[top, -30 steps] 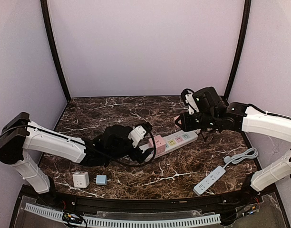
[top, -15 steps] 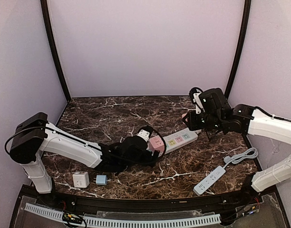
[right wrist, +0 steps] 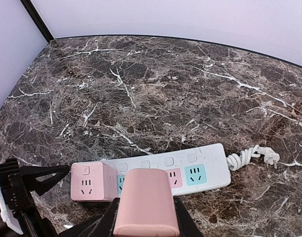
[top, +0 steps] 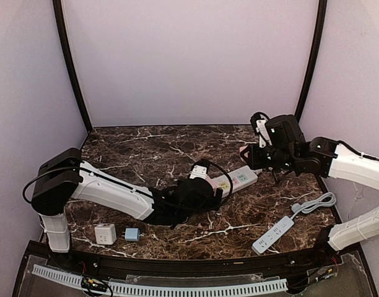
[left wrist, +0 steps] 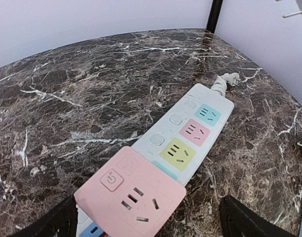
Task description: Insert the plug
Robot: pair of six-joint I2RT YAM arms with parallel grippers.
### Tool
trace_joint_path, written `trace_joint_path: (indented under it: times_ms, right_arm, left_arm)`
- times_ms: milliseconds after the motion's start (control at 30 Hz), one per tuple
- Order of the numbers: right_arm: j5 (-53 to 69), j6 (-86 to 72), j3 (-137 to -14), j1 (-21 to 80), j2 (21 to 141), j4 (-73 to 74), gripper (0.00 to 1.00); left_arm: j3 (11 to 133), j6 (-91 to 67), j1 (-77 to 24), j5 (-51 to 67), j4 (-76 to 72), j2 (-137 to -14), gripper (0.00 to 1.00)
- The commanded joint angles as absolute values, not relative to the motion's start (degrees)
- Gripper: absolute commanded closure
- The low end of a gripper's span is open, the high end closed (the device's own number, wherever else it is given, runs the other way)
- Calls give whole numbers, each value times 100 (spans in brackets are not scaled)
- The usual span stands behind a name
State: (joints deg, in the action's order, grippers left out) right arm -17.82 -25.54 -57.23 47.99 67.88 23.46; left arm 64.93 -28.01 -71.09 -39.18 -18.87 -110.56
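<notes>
— Two sets of fingers listed; state of each?
— My left fingers (left wrist: 52, 224): spread wide, low over the bench (left wrist: 92, 74), either side of the pink cube adapter (left wrist: 131, 197). That adapter sits on the coloured power strip (left wrist: 190, 133), at the end opposite its cord (left wrist: 222, 81). My right fingers (right wrist: 107, 223): closed on the pink plug (right wrist: 147, 202).
— Plug location?
— Held above the bench, near the strip's corded end. Whether it lines up with a socket, I cannot tell.
</notes>
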Motion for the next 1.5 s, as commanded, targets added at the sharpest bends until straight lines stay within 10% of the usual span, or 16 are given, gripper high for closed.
trace_joint_path:
  times_ms: [0,600,1467]
  right_arm:
    - [-1818,-2479,-5555,4764,6523,2161,100]
    - [-1904,-2425,-5442,4764,6407,2096,100]
    - [-1780,-2384,-5457,4764,6572,2062,100]
  left_arm:
    - [6839,-3726,-7195,-4527,-1481,-11226,0]
    - [7673,-4659,-7331,-5651,-1372,-12113,0]
    - [6725,-4244,-7080,-6393,-1258,-11503,42]
